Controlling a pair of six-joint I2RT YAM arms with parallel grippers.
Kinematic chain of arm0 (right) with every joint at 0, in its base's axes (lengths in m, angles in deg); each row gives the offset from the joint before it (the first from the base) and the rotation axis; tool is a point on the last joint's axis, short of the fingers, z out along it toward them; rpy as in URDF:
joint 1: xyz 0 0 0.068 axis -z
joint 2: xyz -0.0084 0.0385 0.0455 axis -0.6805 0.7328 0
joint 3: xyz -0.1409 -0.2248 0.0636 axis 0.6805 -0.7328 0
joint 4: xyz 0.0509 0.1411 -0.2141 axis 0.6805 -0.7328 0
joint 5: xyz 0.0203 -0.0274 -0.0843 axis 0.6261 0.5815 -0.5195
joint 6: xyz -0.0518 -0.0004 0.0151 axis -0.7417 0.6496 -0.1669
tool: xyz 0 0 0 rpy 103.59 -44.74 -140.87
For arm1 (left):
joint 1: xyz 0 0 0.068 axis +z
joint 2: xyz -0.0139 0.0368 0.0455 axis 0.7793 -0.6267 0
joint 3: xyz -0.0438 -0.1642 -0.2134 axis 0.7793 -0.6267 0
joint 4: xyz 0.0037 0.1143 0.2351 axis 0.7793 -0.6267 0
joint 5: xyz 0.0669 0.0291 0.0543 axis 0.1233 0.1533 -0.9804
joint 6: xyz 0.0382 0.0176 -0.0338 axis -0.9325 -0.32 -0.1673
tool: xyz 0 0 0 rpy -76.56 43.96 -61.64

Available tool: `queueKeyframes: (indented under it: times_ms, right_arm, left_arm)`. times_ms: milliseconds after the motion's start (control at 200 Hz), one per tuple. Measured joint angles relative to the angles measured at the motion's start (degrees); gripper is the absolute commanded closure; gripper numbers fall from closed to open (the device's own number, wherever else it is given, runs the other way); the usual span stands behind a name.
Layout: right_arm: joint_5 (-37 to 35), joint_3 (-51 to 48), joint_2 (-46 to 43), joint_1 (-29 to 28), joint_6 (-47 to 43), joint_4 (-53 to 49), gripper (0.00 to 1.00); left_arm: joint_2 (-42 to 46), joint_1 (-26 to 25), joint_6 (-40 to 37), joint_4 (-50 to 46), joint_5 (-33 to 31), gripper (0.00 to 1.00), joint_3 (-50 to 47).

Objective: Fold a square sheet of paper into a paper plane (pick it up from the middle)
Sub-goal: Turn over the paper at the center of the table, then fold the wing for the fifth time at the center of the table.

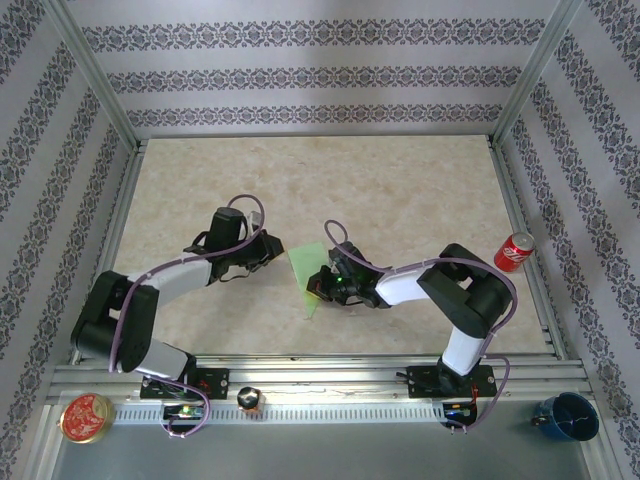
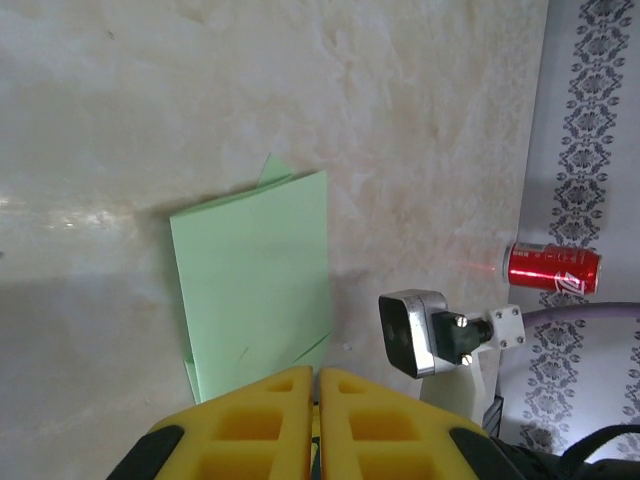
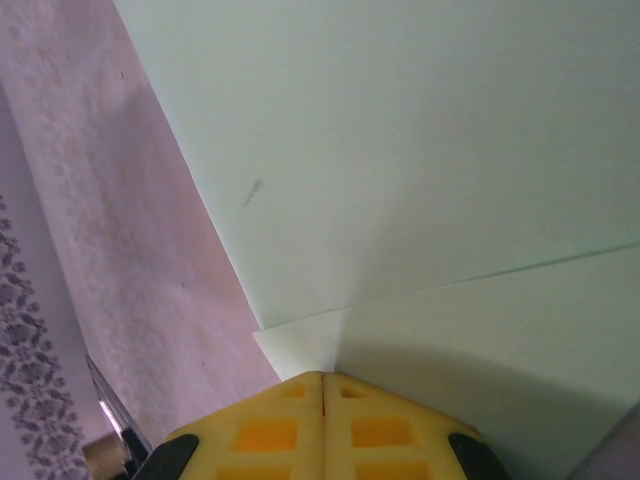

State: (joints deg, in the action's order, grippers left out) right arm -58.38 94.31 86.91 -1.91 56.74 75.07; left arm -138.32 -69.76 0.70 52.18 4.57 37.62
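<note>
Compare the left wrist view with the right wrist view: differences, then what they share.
Left wrist, not right: a red can and the folded green paper nearly whole. Right wrist, not left: a close look at one paper layer's edge over another. Both: that paper, the marbled table, and yellow tips: left fingers slightly open, right fingers shut.

Left arm [image 1: 170, 272] and right arm [image 1: 405, 288] built alike: black joint housings, white link covers, purple cables [image 1: 243, 201] looped loosely outside the links; fingers [image 2: 270, 412] are yellow moulded blocks with square recesses; silver box-shaped wrist camera [image 2: 412, 332], fixed by screws [image 2: 460, 322] to a white bracket [image 2: 505, 327].
</note>
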Motion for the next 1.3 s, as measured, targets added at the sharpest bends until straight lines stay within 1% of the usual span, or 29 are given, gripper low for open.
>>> queueKeyframes:
  times_ms: [160,460,774,959,1104,1174,1304]
  right_arm:
    - [-2.8,-0.4,0.0,-0.1,3.2,1.9,0.94]
    - [-4.3,-0.5,0.1,-0.5,4.2,2.5,0.93]
    - [-4.9,0.1,0.2,-1.7,4.2,1.5,0.93]
    - [-4.7,-0.3,0.2,-1.9,4.8,2.7,0.93]
    - [-3.1,-0.3,0.1,-1.9,4.2,3.7,0.90]
    - [-2.7,-0.5,-0.9,-1.8,3.2,3.3,0.90]
    - [-2.4,-2.3,-5.9,-0.1,0.7,1.4,0.88]
  left_arm:
    - [-2.9,-1.4,0.9,1.4,1.1,0.90,1.6]
    - [-7.0,-3.2,1.7,1.8,1.9,0.92,3.3]
    - [-6.7,-3.2,1.9,2.8,-0.2,0.94,3.3]
    - [-6.8,-3.2,2.2,2.8,-0.5,0.94,3.5]
    - [-6.8,-3.2,2.1,2.2,-0.3,0.94,5.1]
    - [-6.6,-3.2,2.1,2.2,-0.3,0.94,5.6]
    - [-6.6,-3.2,2.1,2.1,-0.3,0.94,5.6]
